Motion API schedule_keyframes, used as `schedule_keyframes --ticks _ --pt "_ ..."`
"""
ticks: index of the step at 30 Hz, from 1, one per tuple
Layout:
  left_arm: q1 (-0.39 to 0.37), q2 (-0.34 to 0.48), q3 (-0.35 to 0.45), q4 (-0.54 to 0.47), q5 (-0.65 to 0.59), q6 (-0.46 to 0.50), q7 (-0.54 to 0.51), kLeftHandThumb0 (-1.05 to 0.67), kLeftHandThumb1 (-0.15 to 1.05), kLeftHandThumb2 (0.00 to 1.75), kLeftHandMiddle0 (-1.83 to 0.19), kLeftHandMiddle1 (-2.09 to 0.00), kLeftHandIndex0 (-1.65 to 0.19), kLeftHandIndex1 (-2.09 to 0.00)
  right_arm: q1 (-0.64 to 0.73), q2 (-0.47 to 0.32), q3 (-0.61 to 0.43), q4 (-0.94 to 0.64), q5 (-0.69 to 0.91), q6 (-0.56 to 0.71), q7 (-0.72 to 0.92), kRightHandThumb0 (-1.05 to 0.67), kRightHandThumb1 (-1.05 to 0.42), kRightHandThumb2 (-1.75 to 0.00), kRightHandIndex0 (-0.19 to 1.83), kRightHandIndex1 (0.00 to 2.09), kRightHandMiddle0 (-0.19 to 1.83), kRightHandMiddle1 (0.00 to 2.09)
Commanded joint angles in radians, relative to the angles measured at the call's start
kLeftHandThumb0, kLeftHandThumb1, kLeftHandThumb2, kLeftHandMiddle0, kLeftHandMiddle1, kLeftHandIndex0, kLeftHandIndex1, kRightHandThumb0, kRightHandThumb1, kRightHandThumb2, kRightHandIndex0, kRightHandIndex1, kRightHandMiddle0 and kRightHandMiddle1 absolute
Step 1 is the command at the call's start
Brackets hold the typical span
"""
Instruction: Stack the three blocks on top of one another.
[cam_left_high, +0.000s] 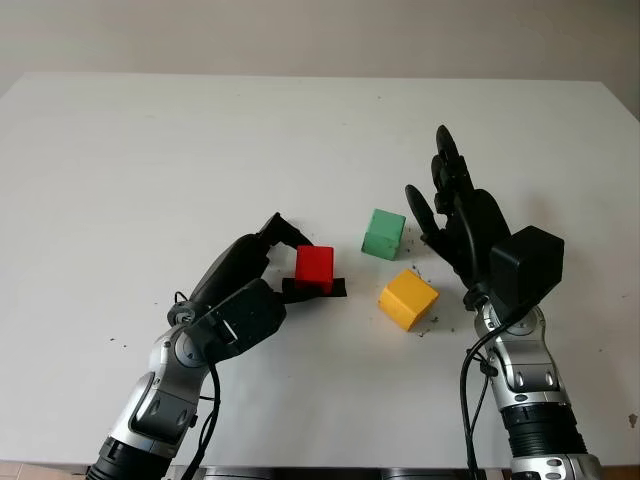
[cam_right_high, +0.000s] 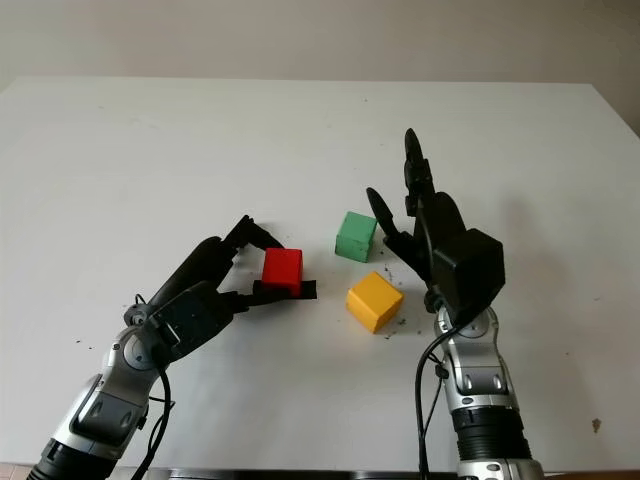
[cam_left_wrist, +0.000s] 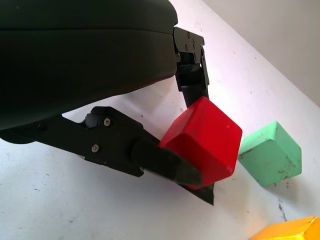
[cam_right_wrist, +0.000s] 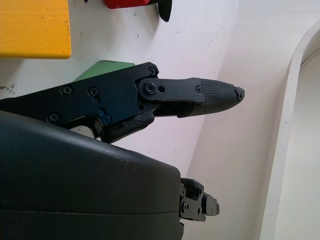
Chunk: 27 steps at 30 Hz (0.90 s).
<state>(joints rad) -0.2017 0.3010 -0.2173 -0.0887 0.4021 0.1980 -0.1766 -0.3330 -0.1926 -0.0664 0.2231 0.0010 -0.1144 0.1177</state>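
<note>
My left hand (cam_left_high: 306, 262) is shut on the red block (cam_left_high: 314, 266), which is pinched between an upper finger and the thumb (cam_left_wrist: 165, 162) just left of the table's middle. In the left wrist view the block (cam_left_wrist: 205, 135) sits tilted in the grasp; I cannot tell whether it touches the table. The green block (cam_left_high: 383, 234) lies to its right and a little farther back. Nearer me than the green one is the yellow block (cam_left_high: 408, 299). My right hand (cam_left_high: 450, 205) is open, raised just right of the green block and touching nothing.
The white table (cam_left_high: 150, 150) stretches wide to the left and far back; its far edge meets a pale wall. Small dark specks lie around the yellow block. The table's right edge (cam_left_high: 625, 130) runs well beyond the right arm.
</note>
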Motion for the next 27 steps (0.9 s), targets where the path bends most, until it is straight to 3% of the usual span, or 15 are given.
schedule_keyframes --ticks 1,12,21,27 --pt "-0.002 0.010 -0.005 -0.001 0.004 -0.009 -0.012 -0.36 1.04 0.05 0.01 -0.04 -0.09 -1.16 0.000 -0.005 -0.003 -0.001 0.002 -0.015 0.004 -0.71 -1.05 -0.39 -0.14 0.05 -0.10 0.05" --pt "-0.008 0.033 -0.006 -0.008 0.005 -0.011 -0.069 -0.33 1.04 0.05 0.05 -0.04 -0.09 -1.12 0.000 -0.008 -0.002 0.006 -0.017 -0.025 -0.004 -0.71 -1.05 -0.39 -0.13 0.06 -0.09 0.06" --pt "0.013 0.033 -0.005 -0.040 0.000 -0.017 -0.081 -0.40 1.03 0.05 0.09 -0.04 0.06 -1.00 0.001 -0.004 -0.004 -0.003 -0.020 -0.012 -0.012 -0.72 -1.05 -0.39 -0.12 0.06 -0.08 0.06" --pt "0.043 0.046 -0.010 -0.107 0.024 -0.004 -0.095 -0.50 1.03 0.05 0.18 -0.05 0.05 -0.22 -0.003 -0.003 -0.006 0.003 -0.016 -0.014 -0.004 -0.72 -1.05 -0.39 -0.11 0.06 -0.08 0.06"
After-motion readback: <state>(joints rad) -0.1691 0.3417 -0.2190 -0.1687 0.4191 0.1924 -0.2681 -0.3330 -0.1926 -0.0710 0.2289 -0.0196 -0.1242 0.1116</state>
